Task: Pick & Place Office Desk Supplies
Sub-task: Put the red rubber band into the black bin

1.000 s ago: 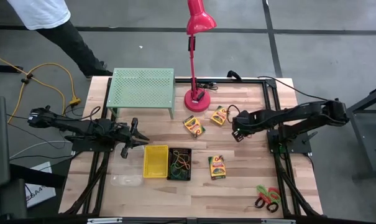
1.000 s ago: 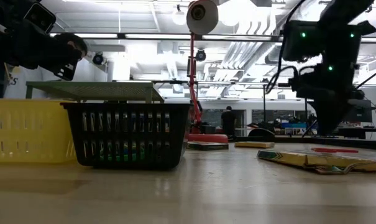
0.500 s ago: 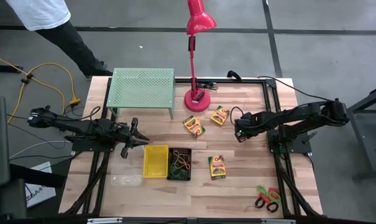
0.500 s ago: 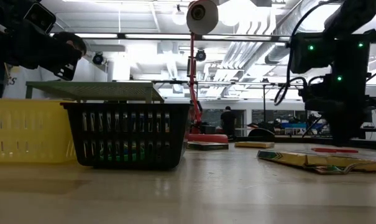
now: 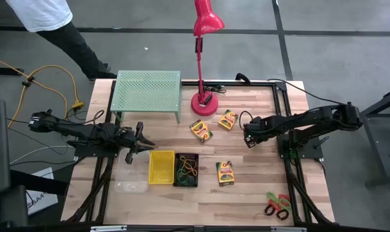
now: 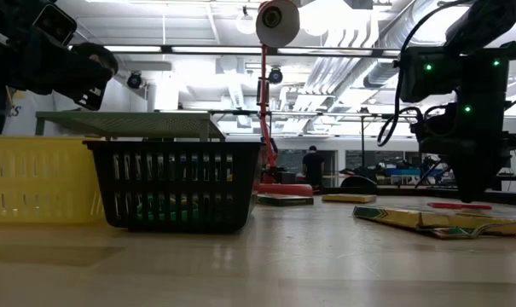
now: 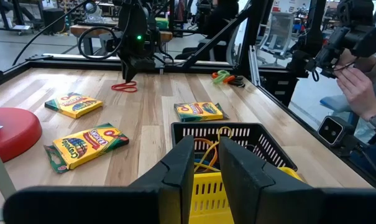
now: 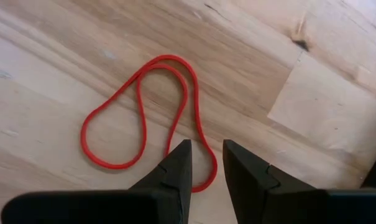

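My right gripper (image 8: 206, 152) points down over a red loop (image 8: 144, 112) that lies flat on the wood. It is open by a narrow gap, and the loop's near bend (image 8: 207, 180) shows between its fingers. In the high view it (image 5: 248, 138) stands right of two crayon boxes (image 5: 201, 131) (image 5: 227, 120). A third box (image 5: 225, 173) lies nearer the front. My left gripper (image 7: 206, 146) is level and slightly open above the yellow bin (image 5: 161, 167), with nothing between its fingers. The black mesh bin (image 5: 186, 169) holds coloured loops. Scissors (image 5: 277, 205) lie at the front right.
A red desk lamp's base (image 5: 203, 103) and a light-green perforated rack (image 5: 147, 93) stand at the back. A clear bin (image 5: 131, 187) sits at the front left. A person's hands (image 7: 362, 87) show beyond the table's front edge.
My right gripper has sunk a little toward the red loop and then kept still. Its finger gap has stayed the same.
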You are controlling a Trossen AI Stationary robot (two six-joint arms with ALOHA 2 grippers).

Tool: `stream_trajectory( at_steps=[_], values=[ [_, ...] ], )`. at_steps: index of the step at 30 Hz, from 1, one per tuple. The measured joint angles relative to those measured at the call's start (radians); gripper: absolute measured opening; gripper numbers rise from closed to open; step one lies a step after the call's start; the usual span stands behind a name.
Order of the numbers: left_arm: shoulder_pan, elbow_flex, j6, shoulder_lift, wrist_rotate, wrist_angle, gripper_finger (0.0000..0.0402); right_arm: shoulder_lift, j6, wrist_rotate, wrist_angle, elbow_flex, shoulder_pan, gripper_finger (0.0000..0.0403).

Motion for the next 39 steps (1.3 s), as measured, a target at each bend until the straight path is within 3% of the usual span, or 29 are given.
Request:
stream_trajectory(
  at_steps=[19,39],
  values=[
    [0.0,0.0,0.0,0.0,0.0,0.0,0.0071,0.0,-0.017,0.097,-0.003,0.0,-0.001,0.0079],
    [0.0,0.0,0.0,0.0,0.0,0.0,0.0071,0.08,-0.043,0.079,0.034,0.001,0.0,0.0079]
  ],
)
